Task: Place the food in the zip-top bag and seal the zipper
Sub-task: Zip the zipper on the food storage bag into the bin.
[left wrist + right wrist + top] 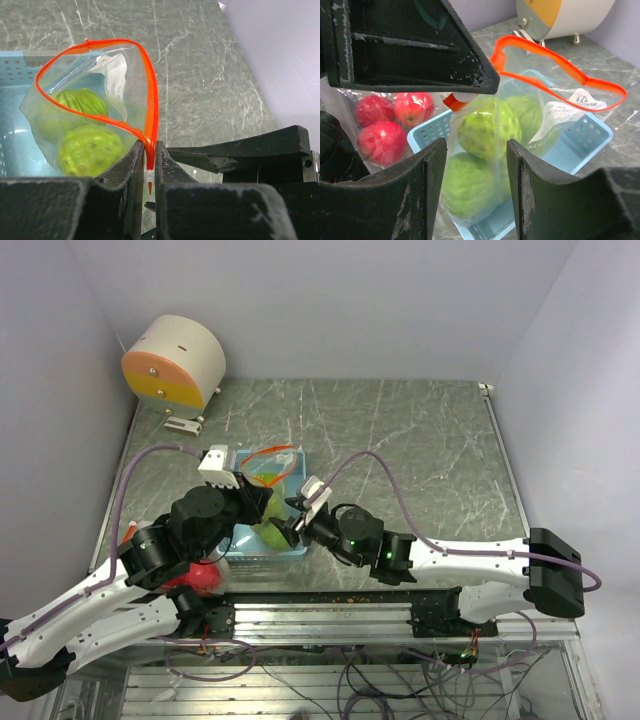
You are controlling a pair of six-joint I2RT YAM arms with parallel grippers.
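Left tool (149, 150) is clenched on the end of the orange zipper (151, 90) of the zip-top bag (100, 70). It pinches both tracks together at that corner, while the rest of the mouth gapes in a wide loop, unsealed. The bag hangs over the light blue tray (592, 132) on the grey marbled surface (400, 440), with its mouth held up. Inside are green pieces (487, 130), one ribbed and at least one bumpy, stacked low against the film. Right tool (476, 145) is released, jaws partly open just in front of the bag's lower part; can't tell if either finger touches the plastic. Red balls (382, 142) — three of them — lie beside the tray, apart from the greens. Clear film seems to cover them, but can't tell what it belongs to. The two tools are close together over the tray's middle.
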